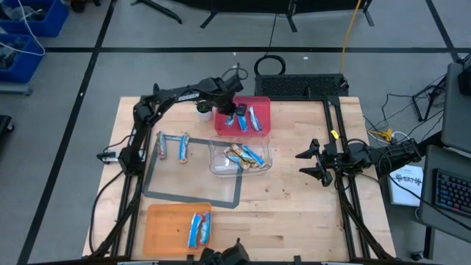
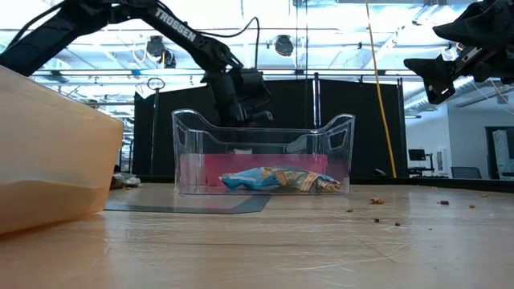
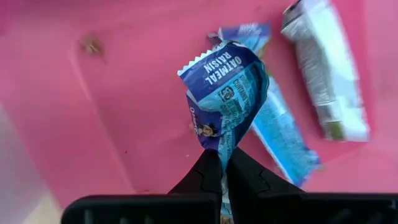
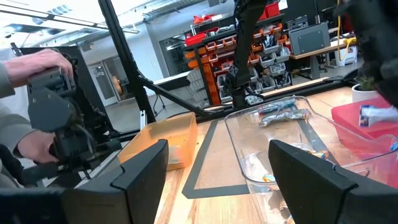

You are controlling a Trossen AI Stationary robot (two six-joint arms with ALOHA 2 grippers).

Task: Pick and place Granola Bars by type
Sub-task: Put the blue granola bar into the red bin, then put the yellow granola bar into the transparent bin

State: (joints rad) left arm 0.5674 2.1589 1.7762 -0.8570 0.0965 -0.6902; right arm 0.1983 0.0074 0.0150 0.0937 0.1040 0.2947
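Observation:
My left gripper [image 1: 232,112] hangs over the pink bin [image 1: 260,105] at the table's far side, shut on a blue-and-white granola bar [image 3: 227,93]. Two more blue bars [image 3: 283,134] [image 3: 323,68] lie on the pink bin's floor. The clear bin [image 1: 239,156] at mid-table holds several bars, tan and blue [image 2: 277,181]. Two blue bars [image 1: 197,228] lie in the orange bin [image 1: 165,224]. Another two [image 1: 173,146] lie on the grey mat. My right gripper [image 1: 309,162] is open above the table's right side, apart from everything. My left gripper pinches the blue bar's wrapper by one end [image 3: 222,149] between its two shut fingers [image 3: 205,174], coming from above and pointing down into the pink bin. The crumpled wrapper sticks out past the fingertips, its sealed zigzag end [image 3: 194,65] farthest away. Whether it touches the bin floor, I cannot tell.
A small white plant pot [image 1: 204,108] stands just left of the pink bin. The grey mat [image 1: 193,193] lies left of the clear bin, the orange bin at the near edge. Crumbs [image 2: 377,202] dot the wood. A person's hands [image 4: 37,68] show beyond the table.

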